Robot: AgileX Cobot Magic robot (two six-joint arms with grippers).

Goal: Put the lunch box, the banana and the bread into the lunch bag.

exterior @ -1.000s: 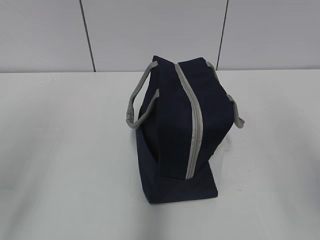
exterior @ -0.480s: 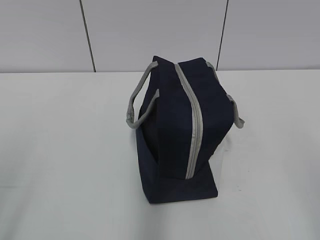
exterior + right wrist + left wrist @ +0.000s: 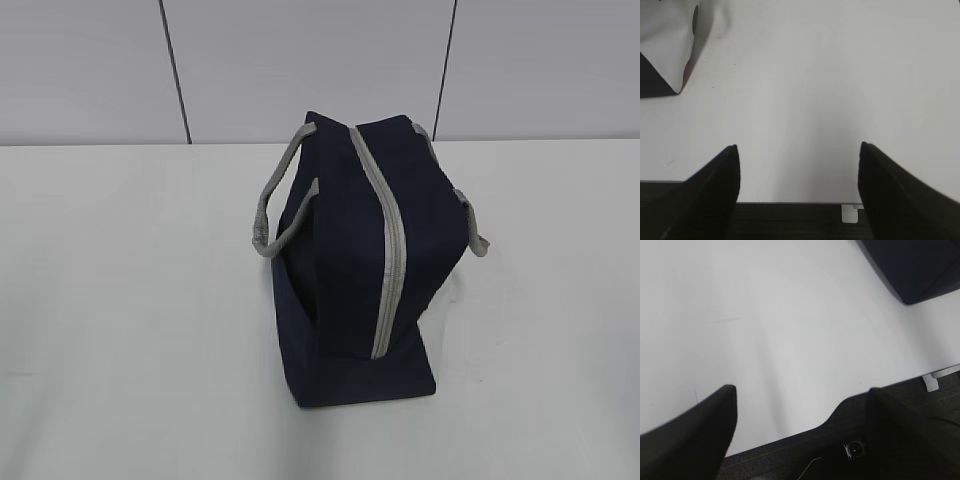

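The lunch bag [image 3: 360,270] stands on the white table [image 3: 130,300] with its grey zipper [image 3: 388,250] closed along the top, so its long axis runs away from me. I see no lunch box, banana or bread in any view. From my left gripper [image 3: 800,400] the bag's corner lies ahead and to the right; from my right gripper [image 3: 797,160] its white side panel [image 3: 665,50] lies ahead and to the left. Both pairs of fingers are spread wide and hold nothing. I judge neither arm clearly nearer, and the zipper must open first
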